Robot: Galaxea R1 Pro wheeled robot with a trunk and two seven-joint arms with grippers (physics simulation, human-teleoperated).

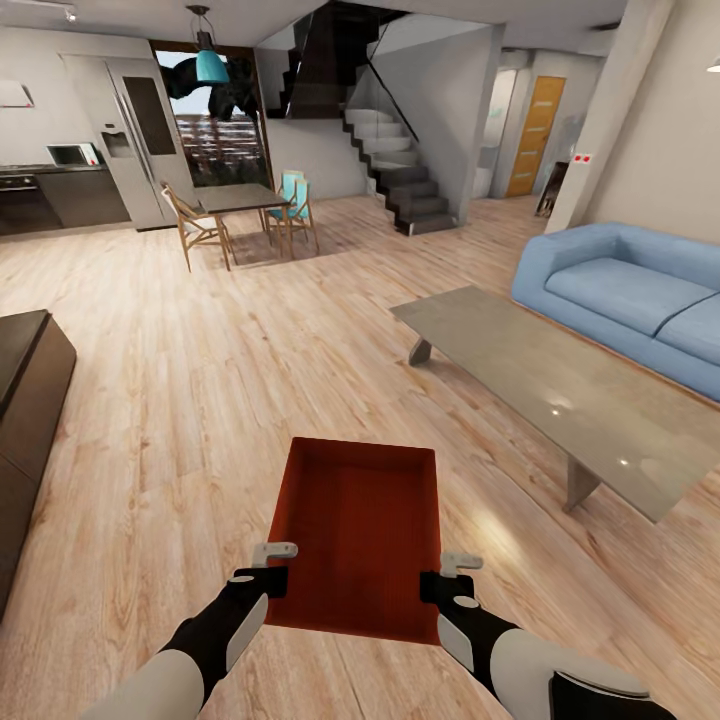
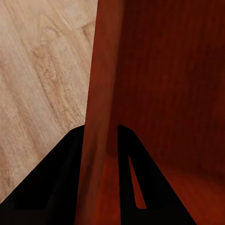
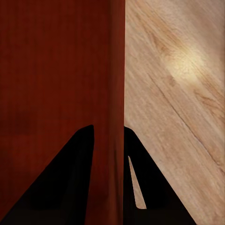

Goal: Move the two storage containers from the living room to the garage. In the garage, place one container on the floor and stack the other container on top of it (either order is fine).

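Observation:
One orange-red storage container (image 1: 358, 535) is held level in front of me above the light wood-plank floor of the living room. My left gripper (image 1: 268, 578) is shut on the container's left wall near its near corner. My right gripper (image 1: 447, 586) is shut on its right wall. In the left wrist view, the thin red wall (image 2: 101, 117) runs between two black fingers (image 2: 56, 187). The right wrist view shows the other wall (image 3: 115, 93) pinched between black fingers (image 3: 154, 192), with wood floor beyond.
A long grey coffee table (image 1: 570, 400) stands to the right, with a blue sofa (image 1: 630, 290) behind it. A dark cabinet (image 1: 25, 400) lines the left edge. Farther off are a dining table with chairs (image 1: 240, 215), a staircase (image 1: 395, 165) and an orange door (image 1: 535, 135).

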